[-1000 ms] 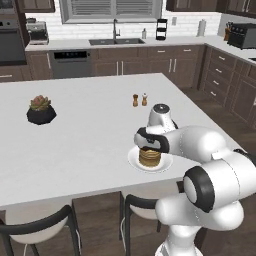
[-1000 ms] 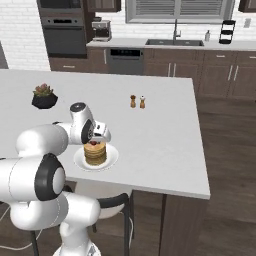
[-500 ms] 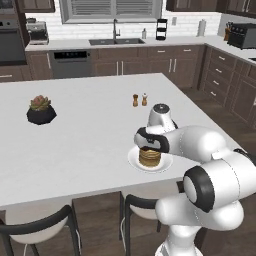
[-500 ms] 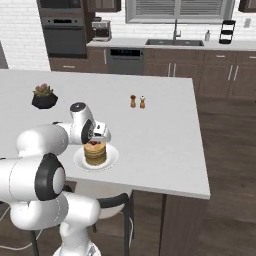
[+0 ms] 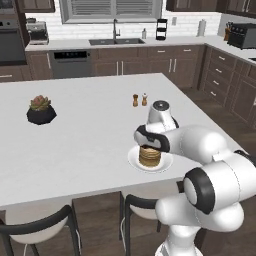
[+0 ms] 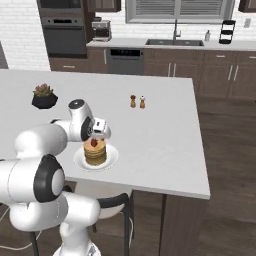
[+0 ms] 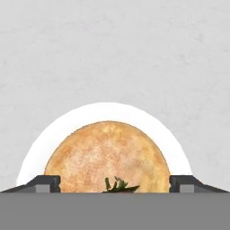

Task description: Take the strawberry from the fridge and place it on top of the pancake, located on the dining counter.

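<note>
Hand view looks straight down on the pancake, a round golden-brown stack on a white plate, and we see the 2 fingertips of the hand standing wide apart, 1 at 8 o'clock and 1 at 4 o'clock of the stack. Between them, at 6 o'clock on the pancake top, the strawberry shows its green leaves and a sliver of red. Neither fingertip touches it, so we read the hand as released, with the berry lying free.

In the right base view we find the strawberry sitting on top of the pancake, directly under the hand, which hangs just above it. The plate rests on the white table, near its front edge. At 1 o'clock from the plate, well apart, stand 2 small shakers. At 10 o'clock, further off, sits a potted plant in a dark pot.

In the left base view the hand covers the top of the pancake, and we cannot make out the berry there. The plate lies at 5 o'clock from the shakers, and the potted plant is far off at 9 o'clock on the table.
</note>
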Available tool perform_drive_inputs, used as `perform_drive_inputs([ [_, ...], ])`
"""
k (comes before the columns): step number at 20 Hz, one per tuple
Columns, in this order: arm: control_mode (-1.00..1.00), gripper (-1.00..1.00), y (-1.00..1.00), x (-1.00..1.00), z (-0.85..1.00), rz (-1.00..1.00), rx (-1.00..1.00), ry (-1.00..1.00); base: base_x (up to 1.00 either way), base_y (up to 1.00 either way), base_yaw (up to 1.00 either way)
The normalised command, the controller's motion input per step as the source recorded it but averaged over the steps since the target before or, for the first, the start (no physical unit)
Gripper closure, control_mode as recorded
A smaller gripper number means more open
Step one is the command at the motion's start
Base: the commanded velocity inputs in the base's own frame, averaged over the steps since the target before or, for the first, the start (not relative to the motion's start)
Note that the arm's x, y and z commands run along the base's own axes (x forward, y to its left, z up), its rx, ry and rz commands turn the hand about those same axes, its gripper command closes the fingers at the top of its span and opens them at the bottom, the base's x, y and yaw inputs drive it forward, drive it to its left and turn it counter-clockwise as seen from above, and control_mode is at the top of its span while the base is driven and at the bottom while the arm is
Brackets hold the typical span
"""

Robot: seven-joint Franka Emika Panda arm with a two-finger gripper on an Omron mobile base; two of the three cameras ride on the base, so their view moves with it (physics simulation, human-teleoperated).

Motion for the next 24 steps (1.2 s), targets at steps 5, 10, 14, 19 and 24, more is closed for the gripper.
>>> perform_drive_inputs([
  [5,-1.0,-1.0,0.18,-0.06,0.8,0.0,-0.12,0.0,0.0,0.0,0.0],
  [10,-1.0,-1.0,0.6,-0.85,0.64,0.0,-0.01,-0.05,0.0,0.0,0.0],
  [14,-1.0,-1.0,0.71,-1.0,0.26,0.0,-0.02,-0.12,0.0,0.0,0.0],
  [19,-1.0,-1.0,0.57,-1.0,0.0,0.0,-0.05,-0.08,0.0,0.0,0.0],
  [24,-1.0,-1.0,0.67,-1.0,-0.07,0.0,-0.16,0.0,0.0,0.0,0.0],
])
